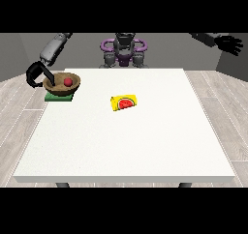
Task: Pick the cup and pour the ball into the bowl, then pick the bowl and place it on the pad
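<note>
While the hand at the view's left (34, 76) sits at the far-left corner of the surface (126, 141), it touches the left rim of the bowl (54, 83); black fingers appear to hook over that rim, one reaching down into the bowl's left side. Read as a pinch on the rim, though the hand is small and the exact finger lay is hard to make out.

Bowl: brown, upright, resting on the green pad (59, 97), which shows as a strip along its front edge. Red ball (68, 81) lies inside the bowl, right of centre, just beside the inner finger but apart from it.

Cup (125, 103): yellow with a watermelon print, lying on its side near the middle of the surface, well apart from bowl and both hands. Nothing seen inside it from this angle.

Hand at the view's right (230, 43): raised off the surface past its far-right corner, fingers spread, holding nothing.

Progress, judged from the layout: pour looks done, since the ball is in the bowl and the cup is set aside. Bowl already stands on the pad, so placement seems reached too. What is left appears to be only letting go of the rim and drawing the arm clear without tipping the bowl or nudging it off the pad.
</note>
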Controlling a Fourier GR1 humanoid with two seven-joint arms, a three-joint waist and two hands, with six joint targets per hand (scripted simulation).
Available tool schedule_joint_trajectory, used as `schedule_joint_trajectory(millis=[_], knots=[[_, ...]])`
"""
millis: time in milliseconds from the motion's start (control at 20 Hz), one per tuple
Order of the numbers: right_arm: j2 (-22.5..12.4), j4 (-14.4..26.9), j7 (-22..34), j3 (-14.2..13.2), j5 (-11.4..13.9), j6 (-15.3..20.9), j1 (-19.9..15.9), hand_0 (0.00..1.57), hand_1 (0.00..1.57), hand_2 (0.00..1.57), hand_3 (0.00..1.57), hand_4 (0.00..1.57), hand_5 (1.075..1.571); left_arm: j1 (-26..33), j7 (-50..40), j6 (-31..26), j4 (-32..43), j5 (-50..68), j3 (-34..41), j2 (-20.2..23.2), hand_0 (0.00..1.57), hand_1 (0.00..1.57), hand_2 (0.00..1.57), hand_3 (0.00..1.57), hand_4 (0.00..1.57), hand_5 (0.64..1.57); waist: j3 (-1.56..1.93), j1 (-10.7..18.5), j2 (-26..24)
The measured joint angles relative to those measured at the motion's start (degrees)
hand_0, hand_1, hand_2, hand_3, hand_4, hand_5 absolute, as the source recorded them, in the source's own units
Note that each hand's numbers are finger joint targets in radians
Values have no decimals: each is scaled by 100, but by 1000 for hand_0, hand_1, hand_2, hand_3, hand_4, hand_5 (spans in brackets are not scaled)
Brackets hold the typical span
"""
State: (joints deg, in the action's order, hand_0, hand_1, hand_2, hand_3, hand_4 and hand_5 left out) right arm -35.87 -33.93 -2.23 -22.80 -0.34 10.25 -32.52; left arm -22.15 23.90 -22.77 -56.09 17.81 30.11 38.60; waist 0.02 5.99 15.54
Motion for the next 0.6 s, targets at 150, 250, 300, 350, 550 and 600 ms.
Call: schedule_joint_trajectory(millis=[150, 250, 300, 350, 550, 600], knots=[[-49, 145, 66, 14, -14, -134, -88, 0, 0, 184, 118, 0, 1392, 34, -65, -31, -16, 21, -19, 20, 0, 0, 0, 0, 1178, 1550, 0, 37, -84], [-92, 194, 165, 38, -22, -239, -163, 0, 0, 0, 119, 0, 1369, 56, -148, 47, -87, -17, -102, -66, 0, 0, 0, 0, 1078, 1567, 1, 20, -211], [-103, 253, 214, 52, -9, -259, -191, 0, 0, 0, 0, 0, 1361, 48, -280, 118, -235, -49, -206, -147, 0, 0, 0, 0, 1007, 1569, 2, 27, -311], [-159, 319, 228, 39, -9, -294, -215, 0, 0, 0, 0, 0, 1359, 37, -383, 190, -415, -62, -317, -281, 0, 0, 0, 0, 902, 1559, 5, 40, -378], [-180, 315, 629, 268, 125, -498, -356, 0, 0, 0, 0, 416, 1383, 69, -909, 518, -791, -236, -808, -800, 0, 0, 0, 0, 902, 1559, 3, -41, -1087], [-128, 244, 750, 319, 118, -565, -431, 0, 0, 0, 0, 476, 1434, 139, -964, 572, -782, -301, -899, -904, 0, 0, 0, 0, 902, 1559, 0, -76, -1312]])
